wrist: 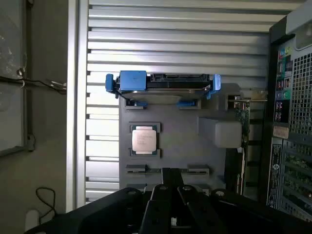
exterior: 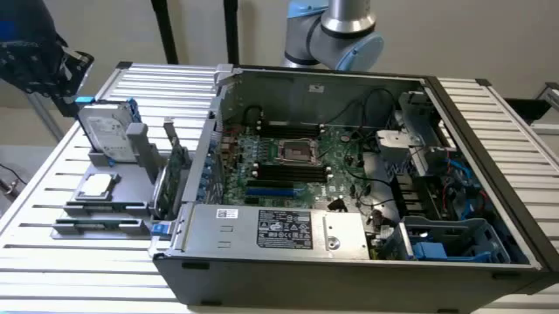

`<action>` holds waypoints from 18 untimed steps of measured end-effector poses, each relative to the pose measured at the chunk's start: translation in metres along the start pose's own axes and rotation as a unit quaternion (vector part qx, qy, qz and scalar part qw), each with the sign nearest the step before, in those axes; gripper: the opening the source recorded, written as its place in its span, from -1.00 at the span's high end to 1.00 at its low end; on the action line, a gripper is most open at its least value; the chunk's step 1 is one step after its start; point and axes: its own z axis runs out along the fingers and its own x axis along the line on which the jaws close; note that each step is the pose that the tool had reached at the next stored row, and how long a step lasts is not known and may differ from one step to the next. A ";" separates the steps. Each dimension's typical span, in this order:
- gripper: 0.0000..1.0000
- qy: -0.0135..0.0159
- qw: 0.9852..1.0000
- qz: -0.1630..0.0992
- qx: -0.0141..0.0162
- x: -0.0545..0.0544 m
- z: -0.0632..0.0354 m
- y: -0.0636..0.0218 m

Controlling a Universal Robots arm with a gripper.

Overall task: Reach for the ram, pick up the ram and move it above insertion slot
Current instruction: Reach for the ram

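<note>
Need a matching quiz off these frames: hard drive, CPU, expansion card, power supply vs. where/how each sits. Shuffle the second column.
Things:
1. hard drive
2. CPU
3. expansion card
4. power supply

Places/states:
A. lying flat on the gray tray
B. inside the open case, black label facing up
C. standing on edge in a blue caddy
D. upright on edge, right beside the case's outer wall

Pairs: 1-C, 2-A, 3-D, 4-B
</note>
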 end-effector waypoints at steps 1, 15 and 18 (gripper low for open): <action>0.79 0.000 1.000 0.000 0.000 0.000 0.0000 0.0000; 0.79 0.000 1.000 0.000 0.000 0.000 0.0000 -0.0001; 0.79 0.000 1.000 0.000 0.000 -0.002 0.0005 -0.0054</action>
